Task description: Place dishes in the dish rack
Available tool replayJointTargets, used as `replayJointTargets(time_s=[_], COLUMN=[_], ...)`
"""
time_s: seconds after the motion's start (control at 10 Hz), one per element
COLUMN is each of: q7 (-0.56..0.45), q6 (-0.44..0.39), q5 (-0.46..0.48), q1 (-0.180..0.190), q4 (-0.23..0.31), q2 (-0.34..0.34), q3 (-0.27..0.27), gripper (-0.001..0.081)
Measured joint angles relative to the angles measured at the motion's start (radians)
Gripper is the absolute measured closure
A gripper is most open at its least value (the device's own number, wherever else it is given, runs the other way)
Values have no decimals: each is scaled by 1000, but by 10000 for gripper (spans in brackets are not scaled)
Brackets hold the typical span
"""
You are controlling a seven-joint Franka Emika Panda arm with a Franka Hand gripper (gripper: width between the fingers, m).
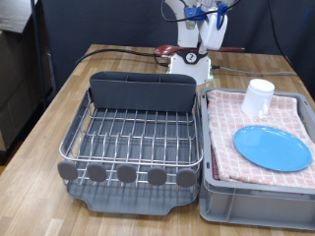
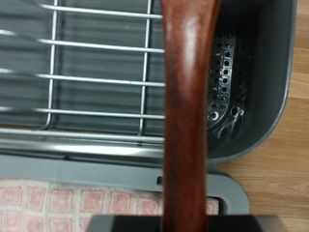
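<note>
My gripper (image 1: 203, 49) hangs above the table just behind the dish rack's far right corner, shut on the dark reddish-brown wooden spoon (image 1: 169, 49), which it holds level in the air. In the wrist view the spoon's handle (image 2: 185, 116) runs down the middle, over the grey cutlery holder (image 2: 237, 87) and the wire grid (image 2: 97, 77). The dish rack (image 1: 133, 133) has no dishes in it. Its cutlery holder (image 1: 143, 93) is at the back and its round knobs (image 1: 126, 174) at the front. The light-blue plate (image 1: 272, 147) and white mug (image 1: 259, 96) lie on the checkered cloth.
The grey bin (image 1: 256, 202) with the checkered cloth (image 2: 68, 203) stands tight against the rack on the exterior view's right. A black cable (image 1: 118, 51) lies on the wooden table behind the rack. The table's edge runs along the exterior view's left.
</note>
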Motion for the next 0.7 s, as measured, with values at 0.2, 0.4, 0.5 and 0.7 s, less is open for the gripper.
replayJointTargets(time_s=[0.2, 0.4, 0.5, 0.7], q7=[-4, -52, -100, -198], q6=[1, 9, 11, 7], q5=[1, 39, 73, 132], q1=[0, 1, 5, 15], q4=[-18, -41, -50, -57], q2=[-5, -6, -6, -6], q3=[-42, -106, -148, -224], gripper=[714, 714, 714, 714])
